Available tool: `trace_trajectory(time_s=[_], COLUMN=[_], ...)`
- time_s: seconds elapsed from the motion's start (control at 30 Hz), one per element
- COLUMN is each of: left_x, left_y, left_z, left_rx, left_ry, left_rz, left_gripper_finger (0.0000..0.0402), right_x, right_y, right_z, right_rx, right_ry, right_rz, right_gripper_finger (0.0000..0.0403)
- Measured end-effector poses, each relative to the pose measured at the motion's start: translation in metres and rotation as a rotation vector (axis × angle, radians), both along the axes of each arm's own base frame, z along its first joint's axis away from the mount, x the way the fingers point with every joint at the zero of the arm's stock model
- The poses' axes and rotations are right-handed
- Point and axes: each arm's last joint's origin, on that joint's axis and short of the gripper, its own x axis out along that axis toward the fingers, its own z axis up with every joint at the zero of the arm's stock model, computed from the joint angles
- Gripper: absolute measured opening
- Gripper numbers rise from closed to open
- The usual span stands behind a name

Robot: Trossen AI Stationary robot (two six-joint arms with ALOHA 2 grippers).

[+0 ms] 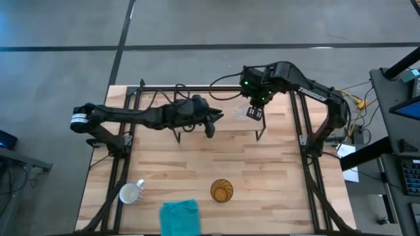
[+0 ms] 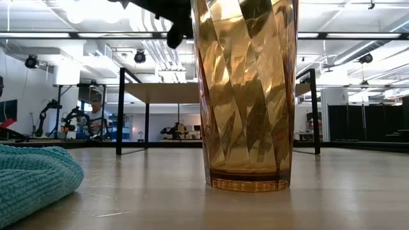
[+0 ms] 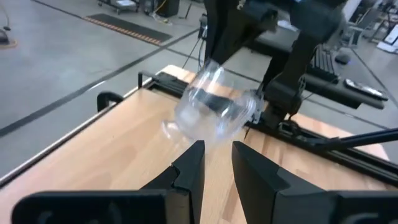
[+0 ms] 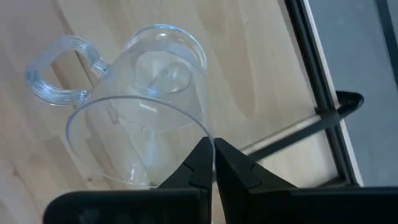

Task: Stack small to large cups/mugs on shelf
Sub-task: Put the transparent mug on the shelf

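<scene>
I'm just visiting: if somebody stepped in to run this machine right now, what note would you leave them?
Right hand: shut on the rim of the clear glass mug, holding it tilted above the shelf at the table's far side.
Left hand: open, empty, over the shelf beside the mug.
White mug and amber tumbler: standing on the table near the front edge, next to the teal cloth.
Done: nothing is set down on the shelf.
Left: set down the clear mug, then stack the white mug, then the tumbler.
</scene>
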Motion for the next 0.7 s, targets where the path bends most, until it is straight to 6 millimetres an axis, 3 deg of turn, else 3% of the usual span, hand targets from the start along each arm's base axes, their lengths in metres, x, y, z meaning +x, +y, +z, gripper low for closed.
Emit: trace_trajectory(time_s=[0.23, 0.7], left_x=[0.013, 0.032], left_y=[0.005, 0.018], left_z=[-0.007, -0.029], left_rx=[-0.005, -0.101], left_ry=[-0.060, -0.086], left_rz=[-0.036, -0.090], left_gripper_finger=[0.0067, 0.0067], right_x=[-0.011, -0.005], right_y=[-0.003, -0.006], right_z=[-0.003, -0.018], right_rx=[0.069, 0.077], right_ry=[-0.006, 0.054], right_rz=[0.016, 0.084], right_gripper_finger=[0.0008, 0.0008])
